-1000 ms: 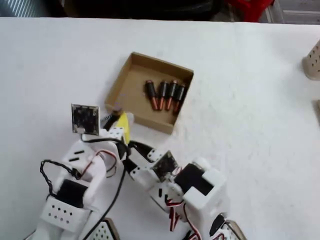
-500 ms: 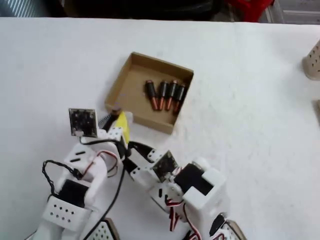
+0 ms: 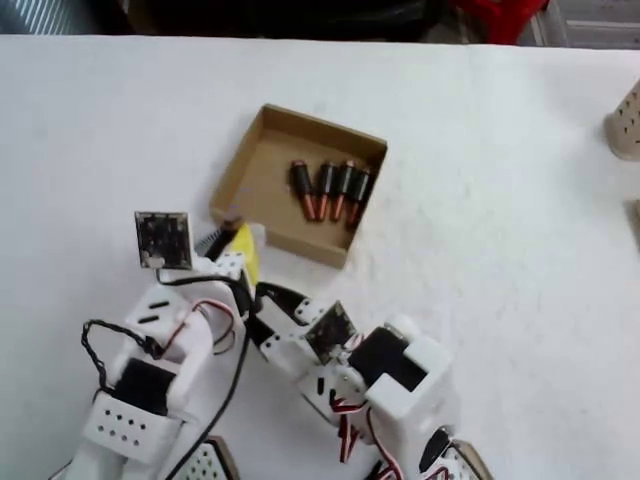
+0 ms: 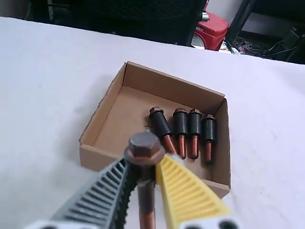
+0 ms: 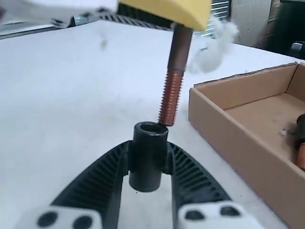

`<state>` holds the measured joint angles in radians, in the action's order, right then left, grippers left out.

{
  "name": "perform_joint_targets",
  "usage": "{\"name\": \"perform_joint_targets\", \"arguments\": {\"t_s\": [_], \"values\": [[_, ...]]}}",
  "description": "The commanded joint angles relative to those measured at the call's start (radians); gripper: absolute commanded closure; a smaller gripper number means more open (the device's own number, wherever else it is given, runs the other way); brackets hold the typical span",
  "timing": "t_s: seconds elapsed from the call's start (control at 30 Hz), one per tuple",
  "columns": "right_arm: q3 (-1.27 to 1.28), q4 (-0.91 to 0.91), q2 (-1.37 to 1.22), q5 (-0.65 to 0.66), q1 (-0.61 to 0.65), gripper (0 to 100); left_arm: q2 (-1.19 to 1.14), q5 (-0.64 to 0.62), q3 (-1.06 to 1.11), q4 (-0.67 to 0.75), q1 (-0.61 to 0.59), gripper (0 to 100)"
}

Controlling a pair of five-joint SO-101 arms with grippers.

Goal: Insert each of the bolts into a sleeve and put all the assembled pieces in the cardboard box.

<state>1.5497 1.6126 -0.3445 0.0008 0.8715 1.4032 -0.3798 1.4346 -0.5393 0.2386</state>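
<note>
The left claw is clamped on a copper-coloured bolt, with one grey finger and one yellow finger pressed against the shaft just under the six-sided head. The bolt hangs upright with its head up and its threaded end down. The right claw is clamped on a short black sleeve, with its two black ribbed fingers gripping the sides and the sleeve's open end facing up. In the right wrist view the bolt comes down from under the yellow finger. Its threaded tip sits at the sleeve's rim on the side toward the box, not inside the hole, and I cannot tell whether the two touch. The cardboard box lies open on the white bench, just beyond the two claws. In it are four assembled pieces, each a black sleeve with a copper bolt through it. They lie side by side near one side wall, with their threaded ends pointing toward the arms. From the high view both arms come in from the near edge of the bench, and the bolt is held close to the box's near left corner. A pale object with small holes stands at the bench's far right edge, well apart from the box.
</note>
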Motion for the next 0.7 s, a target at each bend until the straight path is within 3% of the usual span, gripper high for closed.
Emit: {"name": "perform_joint_targets", "arguments": {"t_s": [0.0, 0.17, 0.33, 0.67], "values": [[-0.020, -0.002, 0.008, -0.006, -0.004, 98.2, 0.051, -0.011, -0.092, -0.069, 0.001, 98], [-0.031, -0.021, 0.008, -0.005, -0.004, 98.2, 0.228, -0.009, -0.057, -0.172, 0.002, 98], [-0.034, -0.028, 0.008, -0.005, -0.004, 98.2, 0.332, 0.043, 0.057, -0.129, -0.002, 98], [-0.031, -0.027, 0.008, -0.003, -0.004, 98.2, 0.334, 0.048, 0.064, -0.114, -0.007, 98]]}}
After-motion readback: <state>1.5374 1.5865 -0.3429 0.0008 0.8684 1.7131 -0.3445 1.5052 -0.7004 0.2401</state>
